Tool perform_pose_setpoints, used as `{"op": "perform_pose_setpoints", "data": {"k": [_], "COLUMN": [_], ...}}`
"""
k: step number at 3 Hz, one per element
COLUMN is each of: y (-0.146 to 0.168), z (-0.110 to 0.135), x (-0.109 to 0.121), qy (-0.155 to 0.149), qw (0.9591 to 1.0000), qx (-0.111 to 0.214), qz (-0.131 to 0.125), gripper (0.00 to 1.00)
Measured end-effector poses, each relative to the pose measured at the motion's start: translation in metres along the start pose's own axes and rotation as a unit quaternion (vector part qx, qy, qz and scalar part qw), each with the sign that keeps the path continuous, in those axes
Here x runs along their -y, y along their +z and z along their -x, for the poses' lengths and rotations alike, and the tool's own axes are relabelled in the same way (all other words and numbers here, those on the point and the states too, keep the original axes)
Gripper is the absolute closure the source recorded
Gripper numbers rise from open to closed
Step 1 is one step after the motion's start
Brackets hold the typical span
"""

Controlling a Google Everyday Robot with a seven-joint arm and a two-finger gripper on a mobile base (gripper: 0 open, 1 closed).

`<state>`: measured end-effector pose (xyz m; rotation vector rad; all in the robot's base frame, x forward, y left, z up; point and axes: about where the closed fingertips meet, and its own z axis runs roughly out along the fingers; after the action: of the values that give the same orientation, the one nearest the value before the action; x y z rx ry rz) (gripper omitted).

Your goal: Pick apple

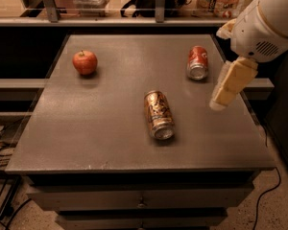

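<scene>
The apple (85,62) is small, round and red, resting on the far left part of the grey table (96,123). My gripper (228,85) hangs from the white arm at the right side of the view, above the table's right part, far from the apple. It points down and to the left. It is near the red soda can and touches nothing.
A red soda can (198,62) lies on its side at the far right of the table. A brown and gold can (158,114) lies on its side near the middle. A shelf with packages runs behind the table. Cables lie on the floor at both sides.
</scene>
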<state>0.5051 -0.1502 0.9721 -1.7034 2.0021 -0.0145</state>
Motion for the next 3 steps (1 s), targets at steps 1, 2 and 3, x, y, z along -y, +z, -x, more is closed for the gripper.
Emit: {"op": "perform_pose_setpoints", "data": {"k": [1, 2, 3], "y": [0.000, 0.015, 0.043], "z": [0.000, 0.012, 0.053], "x": [0.000, -0.002, 0.018], "qy": [0.000, 0.013, 0.023], "qw": [1.0000, 0.9990, 0.9927], "qx": [0.000, 0.040, 0.116], "qz": [0.000, 0.013, 0.022], "gripper": [0.00, 0.00, 0.00]}}
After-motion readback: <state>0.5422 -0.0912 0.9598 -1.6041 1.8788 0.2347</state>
